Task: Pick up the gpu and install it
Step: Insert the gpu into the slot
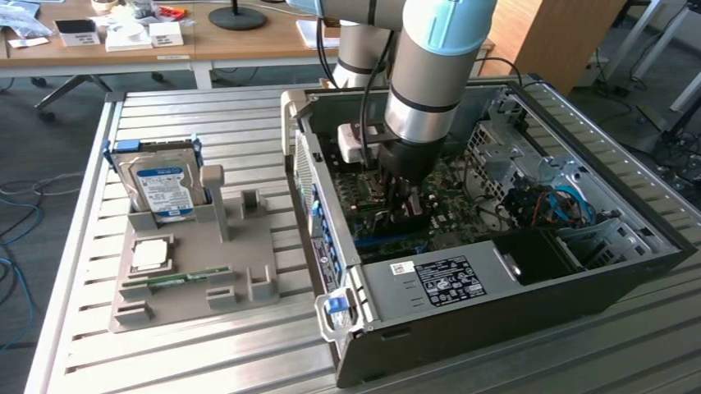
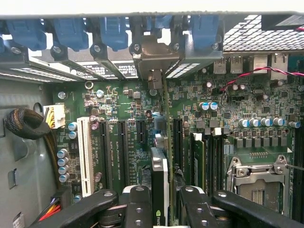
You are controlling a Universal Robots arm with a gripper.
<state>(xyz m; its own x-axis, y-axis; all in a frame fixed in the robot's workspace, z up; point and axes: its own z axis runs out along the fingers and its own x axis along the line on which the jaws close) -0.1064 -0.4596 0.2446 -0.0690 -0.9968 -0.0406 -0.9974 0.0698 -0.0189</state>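
My gripper (image 1: 401, 197) is reaching down inside the open computer case (image 1: 613, 271), over the green motherboard (image 2: 118, 104). It is shut on the gpu (image 2: 160, 175), which I see edge-on between the two black fingers (image 2: 137, 204), standing upright with its black cooler side facing one finger. The card's pale metal bracket (image 2: 153, 54) sits against the rear slot openings of the case. The card runs along a black expansion slot (image 2: 176, 137) in the middle of the board; whether its lower edge is seated is hidden. In the exterior view the gpu (image 1: 403, 215) is a dark sliver under the fingers.
On the exterior view's left, a grey fixture (image 1: 192, 279) holds a silver hard drive (image 1: 162, 187), a processor chip (image 1: 151, 253) and a memory stick (image 1: 176, 279). Inside the case are a white slot (image 2: 85, 156), a sleeved cable bundle (image 2: 23, 123), installed memory (image 2: 198, 156) and the processor socket (image 2: 259, 180).
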